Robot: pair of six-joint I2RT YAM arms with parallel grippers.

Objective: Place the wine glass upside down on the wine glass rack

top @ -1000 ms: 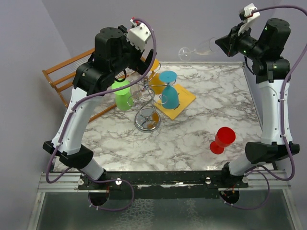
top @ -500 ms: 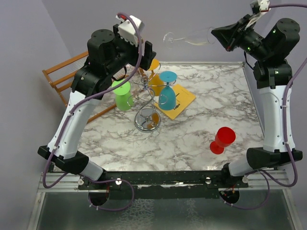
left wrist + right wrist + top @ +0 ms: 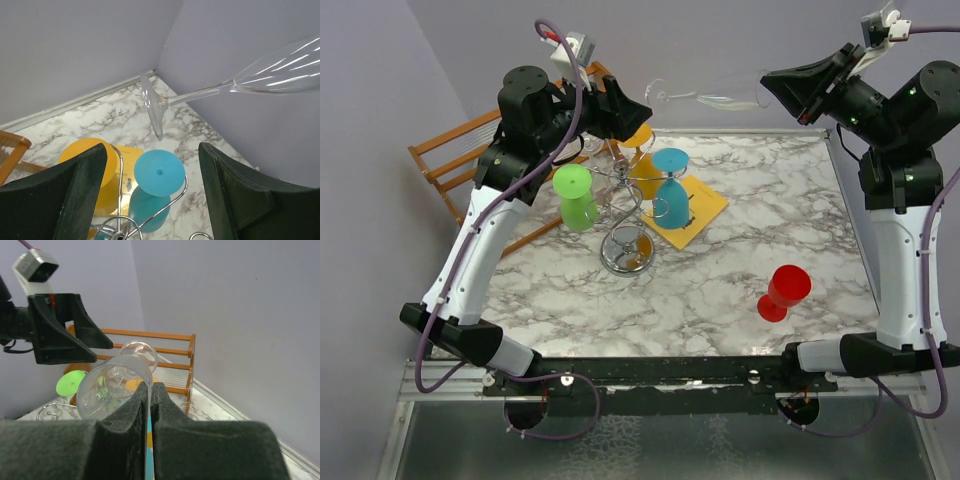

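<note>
The clear wine glass (image 3: 712, 97) lies on its side in the air above the table's back edge, foot pointing left. My right gripper (image 3: 769, 90) is shut on its rim (image 3: 146, 384). My left gripper (image 3: 638, 106) is open, raised just below and left of the foot (image 3: 153, 106), with nothing between its fingers (image 3: 80, 192). The chrome wine glass rack (image 3: 626, 222) stands below on a round shiny base. A blue glass (image 3: 670, 192) hangs upside down on it, and also shows between the left jaws as a blue glass (image 3: 157, 172).
A green glass (image 3: 575, 196) and an orange glass (image 3: 643, 176) are at the rack, over a yellow mat (image 3: 706, 206). A red glass (image 3: 782, 291) stands at the front right. A wooden slatted rack (image 3: 448, 160) lies at the back left, and the walls are close behind.
My right arm has carried the wine glass up and to the left. My left arm has turned toward the glass's foot, and its jaws have narrowed a little.
</note>
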